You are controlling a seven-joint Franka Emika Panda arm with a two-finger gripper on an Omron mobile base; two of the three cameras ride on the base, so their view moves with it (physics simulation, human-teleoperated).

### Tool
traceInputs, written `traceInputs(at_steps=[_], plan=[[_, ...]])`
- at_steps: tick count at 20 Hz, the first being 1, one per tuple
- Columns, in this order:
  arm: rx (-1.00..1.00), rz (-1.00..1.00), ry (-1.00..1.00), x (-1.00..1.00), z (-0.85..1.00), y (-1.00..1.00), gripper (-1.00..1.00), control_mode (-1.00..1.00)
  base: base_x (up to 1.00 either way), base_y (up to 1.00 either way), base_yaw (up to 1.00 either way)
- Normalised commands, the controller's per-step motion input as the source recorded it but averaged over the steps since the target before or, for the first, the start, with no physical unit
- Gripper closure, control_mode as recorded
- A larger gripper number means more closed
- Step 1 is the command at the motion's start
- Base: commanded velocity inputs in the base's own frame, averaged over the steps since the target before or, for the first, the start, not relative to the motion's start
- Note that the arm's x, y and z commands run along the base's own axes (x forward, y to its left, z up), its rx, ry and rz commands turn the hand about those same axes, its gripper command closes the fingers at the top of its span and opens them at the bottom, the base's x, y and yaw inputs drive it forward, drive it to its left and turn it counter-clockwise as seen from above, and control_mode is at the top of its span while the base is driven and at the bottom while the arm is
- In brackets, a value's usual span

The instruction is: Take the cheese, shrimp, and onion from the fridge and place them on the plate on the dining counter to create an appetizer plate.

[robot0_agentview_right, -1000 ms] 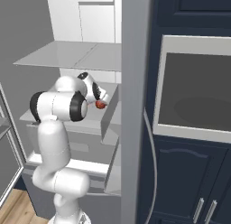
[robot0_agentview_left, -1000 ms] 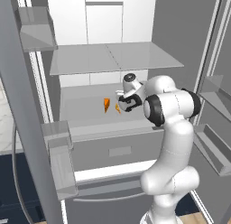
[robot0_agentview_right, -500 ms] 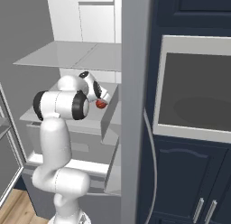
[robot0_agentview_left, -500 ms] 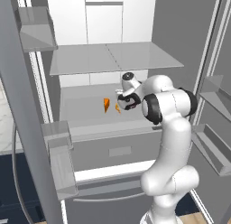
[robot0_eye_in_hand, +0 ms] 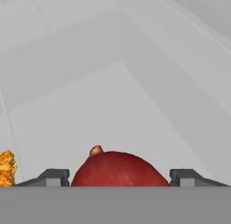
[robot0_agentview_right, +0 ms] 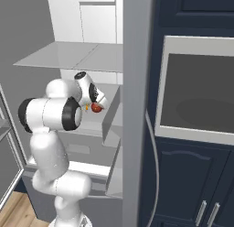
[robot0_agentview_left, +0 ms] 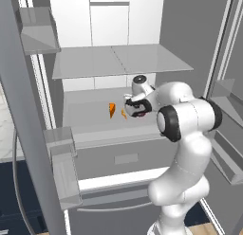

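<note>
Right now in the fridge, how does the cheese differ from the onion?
The cheese is an orange-yellow triangular wedge; the onion is a dark-red round ball with a small nub on top. The cheese stands free on the fridge shelf, while the onion sits between the fingers of the tool. The cheese lies left of the tool in the left base view, with the shrimp between. Both are small and similar in size.
</note>
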Motion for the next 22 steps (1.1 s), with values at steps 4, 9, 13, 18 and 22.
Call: traceInputs(at_steps=[4, 9, 13, 18, 22], plan=[[0.1, 0.0, -0.07, -1.0, 0.74, 0.0, 1.0, -1.0, 0.0, 0.0, 0.0], [0.02, 0.0, -0.06, -1.0, 0.73, 0.0, 1.0, -1.0, 0.0, 0.0, 0.0], [0.0, 0.0, -0.02, -1.0, 0.48, 0.0, 1.0, -1.0, 0.0, 0.0, 0.0], [0.0, 0.02, 0.0, -1.0, 0.49, 0.0, 1.0, -1.0, 0.0, 0.0, 0.0], [0.0, 0.11, 0.11, -0.93, 0.75, 0.02, 1.0, -1.0, 0.0, 0.0, 0.0]])
